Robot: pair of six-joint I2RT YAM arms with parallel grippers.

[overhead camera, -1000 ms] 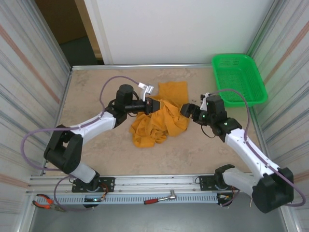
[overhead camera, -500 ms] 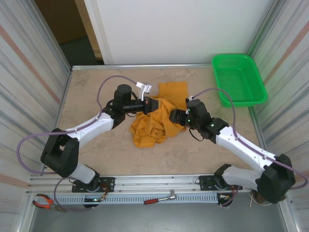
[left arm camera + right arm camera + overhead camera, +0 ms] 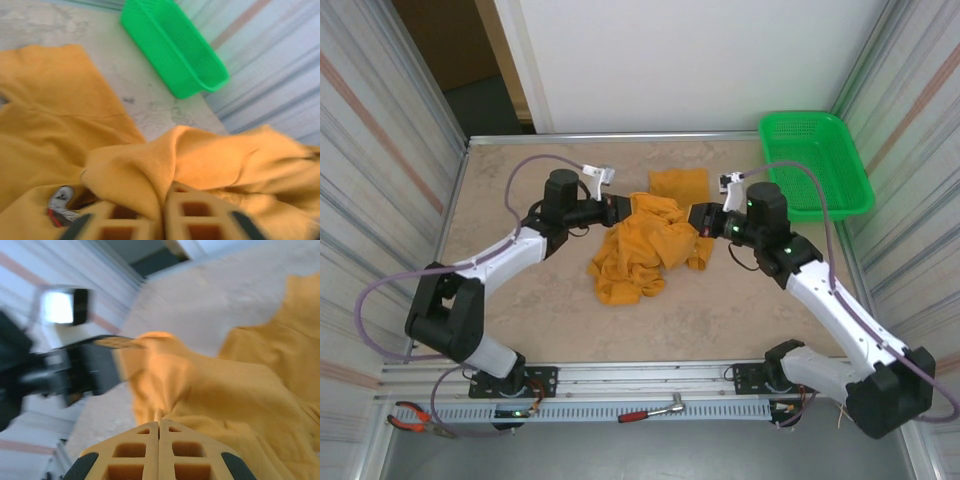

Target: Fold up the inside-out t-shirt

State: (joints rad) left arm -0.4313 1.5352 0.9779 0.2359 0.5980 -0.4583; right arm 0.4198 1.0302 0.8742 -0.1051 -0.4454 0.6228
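One orange t-shirt [image 3: 650, 240] is hanging bunched between two grippers, and its lower part is lying crumpled on the table [image 3: 520, 170] below them. The left gripper [image 3: 617, 209] and the right gripper [image 3: 700, 220] are each clamping one edge. One green basket [image 3: 817, 160] is standing behind the right gripper. The pinched edges are hidden.

green basket [image 3: 817, 165]: far right | pliers [image 3: 412, 417], red-handled tool [image 3: 652, 410]: near rail [image 3: 580, 412]
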